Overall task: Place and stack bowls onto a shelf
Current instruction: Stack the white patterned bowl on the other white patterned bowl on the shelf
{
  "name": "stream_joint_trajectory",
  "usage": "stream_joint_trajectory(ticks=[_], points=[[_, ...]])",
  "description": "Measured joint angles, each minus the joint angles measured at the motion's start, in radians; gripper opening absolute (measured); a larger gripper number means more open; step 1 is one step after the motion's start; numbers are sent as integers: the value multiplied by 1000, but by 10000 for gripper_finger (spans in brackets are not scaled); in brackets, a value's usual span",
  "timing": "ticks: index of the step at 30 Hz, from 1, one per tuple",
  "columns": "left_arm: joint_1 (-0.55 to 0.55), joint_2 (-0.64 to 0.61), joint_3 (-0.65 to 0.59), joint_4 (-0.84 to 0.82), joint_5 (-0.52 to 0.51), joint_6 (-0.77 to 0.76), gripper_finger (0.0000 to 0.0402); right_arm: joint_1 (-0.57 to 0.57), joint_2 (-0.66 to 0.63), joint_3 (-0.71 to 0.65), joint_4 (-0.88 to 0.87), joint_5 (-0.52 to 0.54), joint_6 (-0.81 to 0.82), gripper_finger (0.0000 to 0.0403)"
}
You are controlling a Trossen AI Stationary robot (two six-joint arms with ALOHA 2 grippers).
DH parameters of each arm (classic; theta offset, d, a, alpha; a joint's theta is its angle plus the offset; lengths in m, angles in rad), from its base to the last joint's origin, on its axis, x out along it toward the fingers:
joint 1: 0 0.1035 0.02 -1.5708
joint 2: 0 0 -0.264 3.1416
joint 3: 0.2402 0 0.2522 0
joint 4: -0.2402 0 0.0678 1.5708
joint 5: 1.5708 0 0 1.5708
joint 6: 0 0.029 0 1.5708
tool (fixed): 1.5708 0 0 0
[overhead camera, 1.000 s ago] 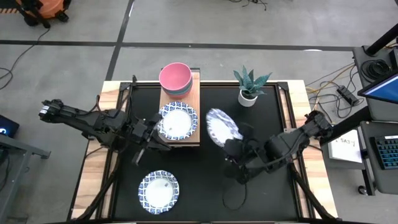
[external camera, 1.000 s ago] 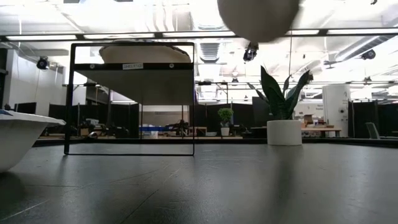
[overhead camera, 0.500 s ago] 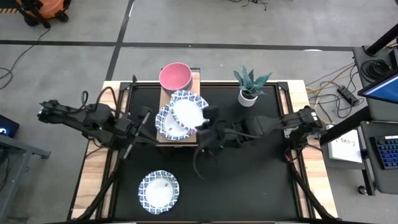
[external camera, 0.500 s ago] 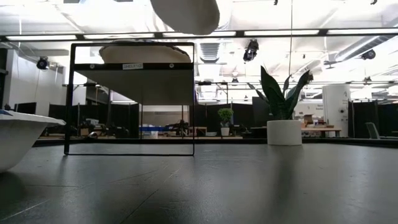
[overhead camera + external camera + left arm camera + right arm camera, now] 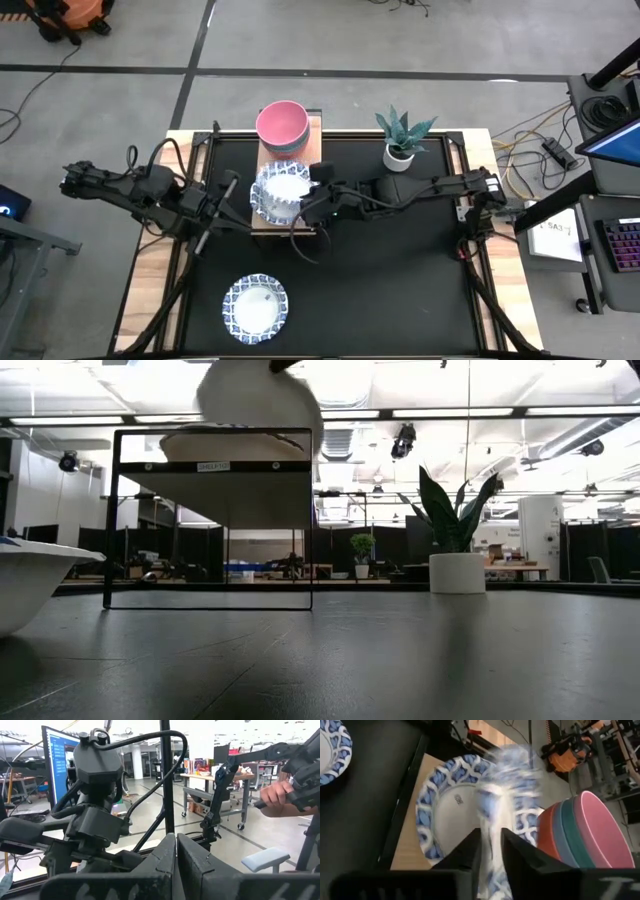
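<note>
The right gripper [image 5: 490, 851] has its fingers clamped on the rim of a shallow white dish with a blue patterned rim [image 5: 507, 795], held above a second, matching dish [image 5: 447, 815] that lies flat on the long light-wood plank shelf [image 5: 310, 215].

Risks from here:
- The carried dish is gripped at one edge only and appears tilted. Released at this angle, it could land off-centre on the lower dish and slide off, or strike it rim-first.
- The stack of small deep bowls, pink on top [image 5: 281, 124], stands on the shelf just to the right of the fingertips. A drift to that side would knock the carried dish into it.
- The dish is a little narrower than the plank, so a sideways error would leave it overhanging the shelf edge above the black counter [image 5: 400, 280].

Relative to the fingers: the carried dish runs out ahead of the fingertips; the shelved dish sits beneath and slightly to one side. Whether the two dishes touch yet cannot be told.

The left gripper [image 5: 176, 851] waits beside the shelf, fingers together and holding nothing. A third patterned dish [image 5: 255, 305] remains on the counter, well apart from both grippers.
</note>
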Motion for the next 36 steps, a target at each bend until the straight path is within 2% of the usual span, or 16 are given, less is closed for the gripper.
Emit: stream_joint_trajectory(ticks=[6,10,18,24,30,36], points=[[0,0,0,0,0,0,0,-5,4,0,1,-1,18,121],[0,2,0,1,0,0,0,6,4,0,1,-3,53,144],[0,43,0,3,-77,0,0,66,-14,5,-43,-5,129,148],[0,75,0,-6,-78,-45,0,114,-57,2,-143,-5,244,148],[-10,117,0,-35,-110,-232,0,185,-120,-86,-140,19,326,148],[-123,195,31,-40,-121,-387,0,270,-208,-243,-96,107,407,148]])
